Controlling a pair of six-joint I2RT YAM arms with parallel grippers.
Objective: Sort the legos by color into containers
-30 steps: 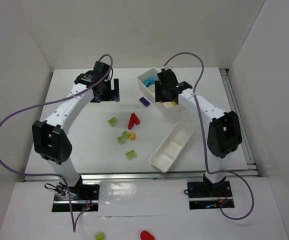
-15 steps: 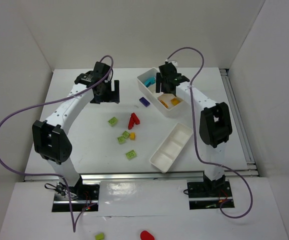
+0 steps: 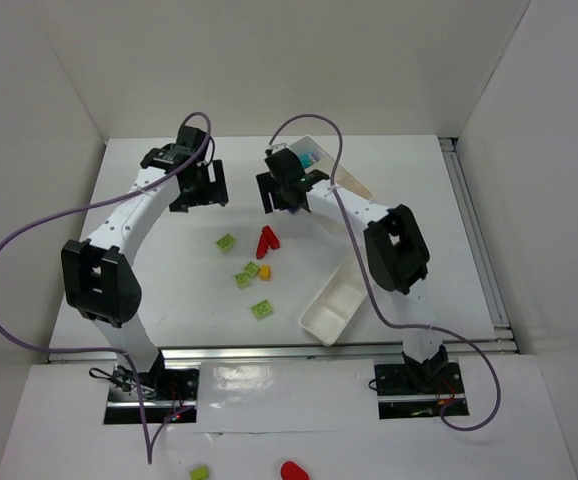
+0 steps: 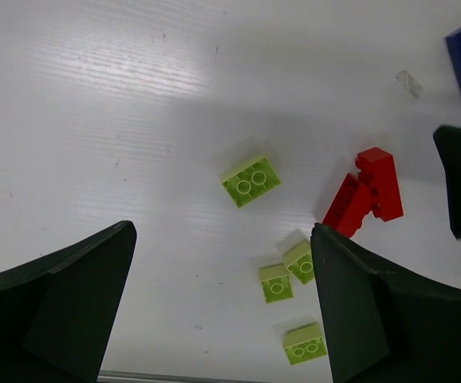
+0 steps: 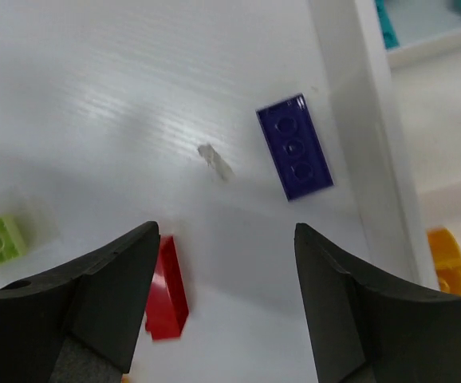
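Open right claw (image 5: pixel 224 239) over purple brick (image 5: pixel 294 157)

Its fingers stand apart and hold nothing. The purple brick lies flat on the bench (image 3: pixel 169 260), just beside the wall of the far tray (image 5: pixel 366 120). The left claw (image 4: pixel 222 239) is also spread and empty, above lime green bricks (image 4: pixel 250 180) and red bricks (image 4: pixel 364 194).

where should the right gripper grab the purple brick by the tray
Take the purple brick across its narrow width, fingers on the two long sides, coming straight down. It lies flat, studs down. The white tray wall runs close along one long side, so one finger of the open right gripper must fit that gap.
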